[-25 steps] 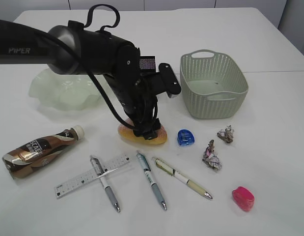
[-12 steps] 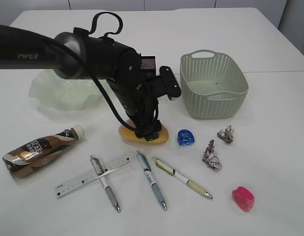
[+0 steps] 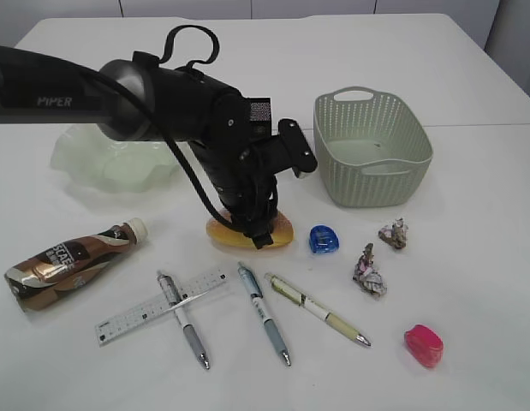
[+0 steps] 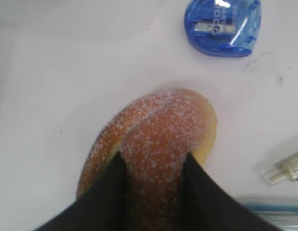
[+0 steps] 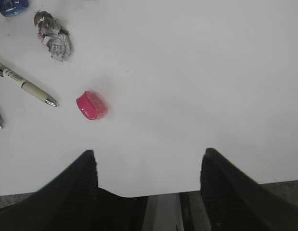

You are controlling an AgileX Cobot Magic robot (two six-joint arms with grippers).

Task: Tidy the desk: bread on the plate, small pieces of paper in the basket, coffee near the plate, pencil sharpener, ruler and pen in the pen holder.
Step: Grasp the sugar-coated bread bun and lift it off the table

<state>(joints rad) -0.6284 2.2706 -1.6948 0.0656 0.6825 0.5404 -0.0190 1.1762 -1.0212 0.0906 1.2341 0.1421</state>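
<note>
Desk (image 3: 470, 77) — three pens (image 3: 183, 320), two sharpeners (image 3: 324, 239), perhaps two paper scraps (image 3: 368, 272).

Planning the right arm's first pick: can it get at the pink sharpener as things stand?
Probably yes. The right gripper hangs open over bare desk, and the pink sharpener lies alone just ahead, nothing between; the nearest pen lies apart.

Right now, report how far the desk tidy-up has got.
Done: nothing; the plate and basket hold nothing. In hand: the left gripper has its fingers on either side of the bread, which lies on the desk. Left: both paper scraps, the coffee lying apart from the plate, blue and pink sharpeners, ruler, three pens. The pen holder shows partly behind the left arm.
</note>
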